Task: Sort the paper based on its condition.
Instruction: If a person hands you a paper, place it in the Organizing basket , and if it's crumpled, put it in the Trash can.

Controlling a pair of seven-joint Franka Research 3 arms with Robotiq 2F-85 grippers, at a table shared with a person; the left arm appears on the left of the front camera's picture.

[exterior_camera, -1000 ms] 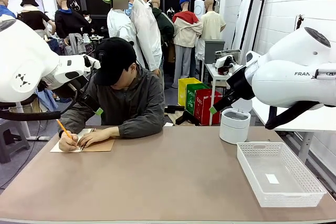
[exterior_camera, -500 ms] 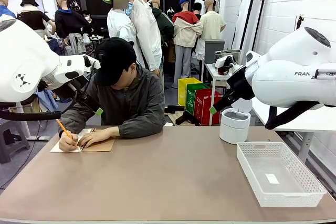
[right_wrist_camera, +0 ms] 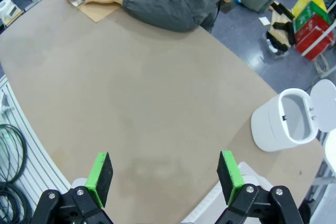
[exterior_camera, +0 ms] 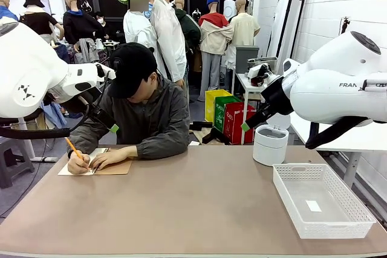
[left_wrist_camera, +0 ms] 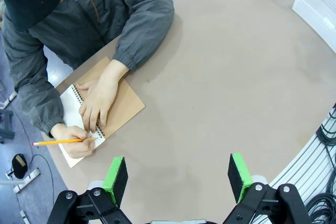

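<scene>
Nearest, the left claw (left_wrist_camera: 177, 177) and the right claw (right_wrist_camera: 164, 170) hang above the surface (exterior_camera: 193, 209). Each has its green pads spread wide, with nothing between them. By my reading the sorting has not begun: neither claw is close to the paper, and no sheet has reached a container.

On the right side of the surface sits one white basket (exterior_camera: 323, 200), which holds a single small white tag (exterior_camera: 313, 205) and no sheet. Just beyond it stands one white bin (exterior_camera: 270, 144) with its lid tipped open. From the right wrist its inside looks bare.

At the far left corner, well apart from both containers, lies the paper (left_wrist_camera: 68, 109). It is one white sheet, resting beside the brown cover of one spiral notebook (left_wrist_camera: 126, 103). The person across the surface has both hands on it: the writing hand (left_wrist_camera: 73, 145) presses one orange pencil (left_wrist_camera: 60, 142) to the sheet, and the other hand (left_wrist_camera: 100, 106) lies flat over the spiral. I cannot tell whether the sheet is loose or bound.

What is left, as I judge it, is everything: the sheet must be released, its condition read, a claw must take it, and it must go to the basket or the bin.
</scene>
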